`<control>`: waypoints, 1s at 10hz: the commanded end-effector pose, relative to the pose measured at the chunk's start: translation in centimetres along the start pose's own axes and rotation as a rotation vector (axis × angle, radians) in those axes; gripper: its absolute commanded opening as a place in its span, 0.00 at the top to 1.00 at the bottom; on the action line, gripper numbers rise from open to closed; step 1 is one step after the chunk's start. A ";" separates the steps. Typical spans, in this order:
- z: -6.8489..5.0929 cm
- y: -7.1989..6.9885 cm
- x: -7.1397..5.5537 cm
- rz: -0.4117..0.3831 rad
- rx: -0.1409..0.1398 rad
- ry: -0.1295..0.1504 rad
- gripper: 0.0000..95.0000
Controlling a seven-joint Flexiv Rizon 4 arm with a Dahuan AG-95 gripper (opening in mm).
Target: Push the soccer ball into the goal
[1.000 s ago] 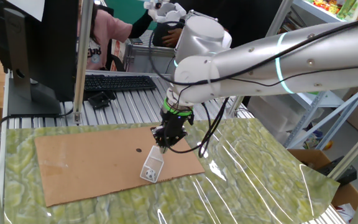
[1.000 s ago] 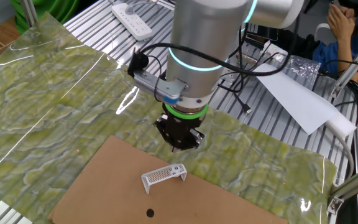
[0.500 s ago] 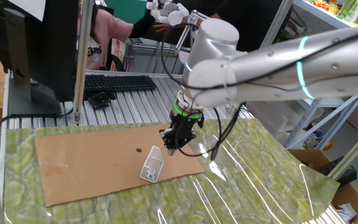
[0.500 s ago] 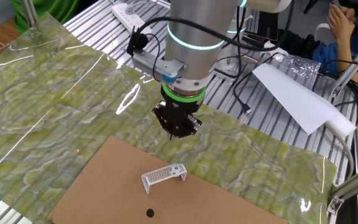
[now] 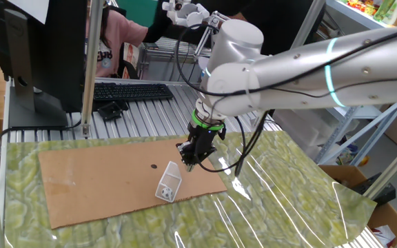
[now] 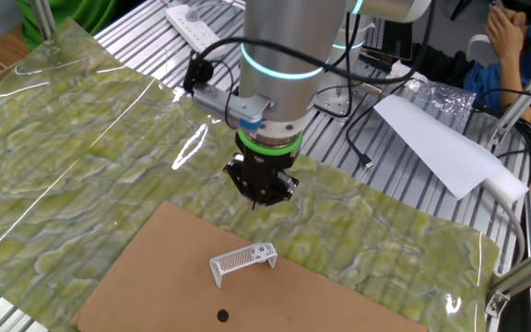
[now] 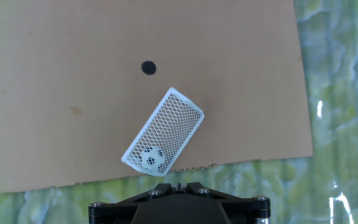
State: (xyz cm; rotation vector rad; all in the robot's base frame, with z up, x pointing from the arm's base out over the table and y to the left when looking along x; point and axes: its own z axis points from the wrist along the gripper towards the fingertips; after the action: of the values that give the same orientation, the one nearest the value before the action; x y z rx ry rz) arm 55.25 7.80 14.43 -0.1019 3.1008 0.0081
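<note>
The goal (image 7: 173, 121) lies on the brown cardboard near its edge; it also shows in one fixed view (image 5: 170, 183) and in the other fixed view (image 6: 240, 262). The soccer ball (image 7: 152, 158) sits inside the netting at one end of the goal, and shows faintly in the fixed views (image 5: 165, 193) (image 6: 262, 251). My gripper (image 7: 179, 185) has its fingers together and holds nothing. It hangs above the cardboard's edge beside the goal (image 5: 188, 164) (image 6: 258, 201), apart from it.
The cardboard sheet (image 5: 102, 179) lies on a green patterned cover (image 6: 81, 138). A small flat dark spot (image 7: 148, 67) marks the cardboard. A keyboard (image 5: 133, 91) and monitor (image 5: 40, 55) stand behind. A power strip (image 6: 196, 18) and white paper (image 6: 441, 138) lie on the slatted table.
My gripper has barely moved. The goal and the ball in it have not moved.
</note>
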 end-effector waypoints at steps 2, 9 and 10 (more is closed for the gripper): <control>0.2 0.3 -0.2 -0.001 -0.012 0.001 1.00; 0.2 0.4 -0.2 0.070 -0.013 -0.002 1.00; 0.2 0.4 -0.2 0.086 -0.014 -0.003 1.00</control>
State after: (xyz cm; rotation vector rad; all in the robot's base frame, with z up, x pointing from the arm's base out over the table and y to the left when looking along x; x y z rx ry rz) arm 55.52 8.23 14.21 0.0321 3.0992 0.0314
